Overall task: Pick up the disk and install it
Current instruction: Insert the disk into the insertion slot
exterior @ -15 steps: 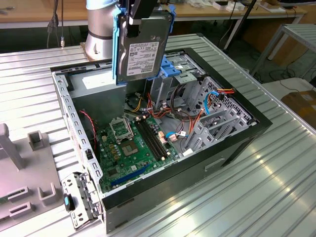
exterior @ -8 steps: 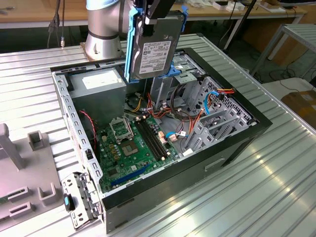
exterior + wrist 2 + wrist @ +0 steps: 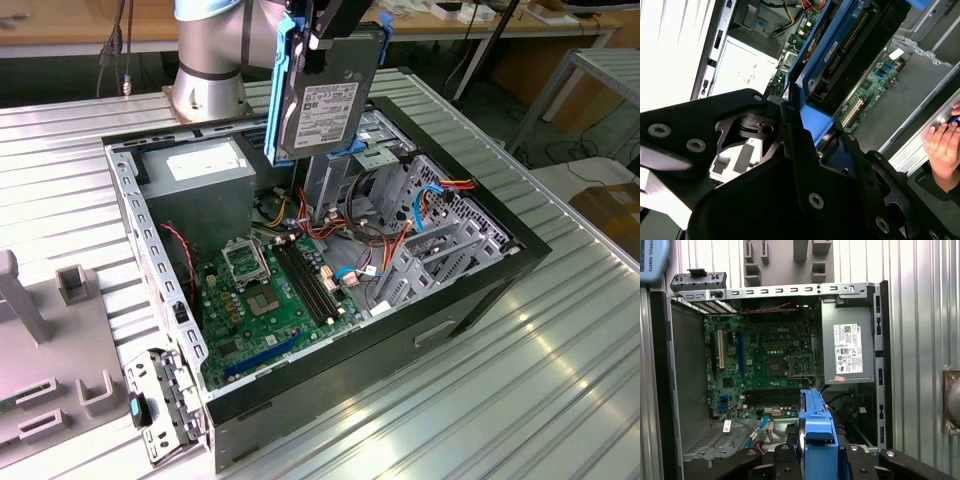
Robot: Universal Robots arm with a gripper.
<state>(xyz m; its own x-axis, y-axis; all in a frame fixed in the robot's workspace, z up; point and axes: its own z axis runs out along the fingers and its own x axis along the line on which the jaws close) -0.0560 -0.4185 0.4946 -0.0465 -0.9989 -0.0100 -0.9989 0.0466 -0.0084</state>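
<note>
Item: disk (image 3: 325,100), metal body with blue side rails. Location: held upright in the air over the open computer case (image 3: 400,365), clear of the bench (image 3: 560,390). Gripper (image 3: 326,38): fingers clamped on the disk's upper end at the blue frame. Handling, judged: stiff, dense, shock-sensitive. The rails give the surest purchase, and the smooth faces may slip.

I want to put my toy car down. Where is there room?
The ribbed table is bare in front of the open computer case and on the exterior view's right of it. A grey fixture sits at the exterior view's left. Inside the case, cables crowd under the disk the claw holds.
</note>
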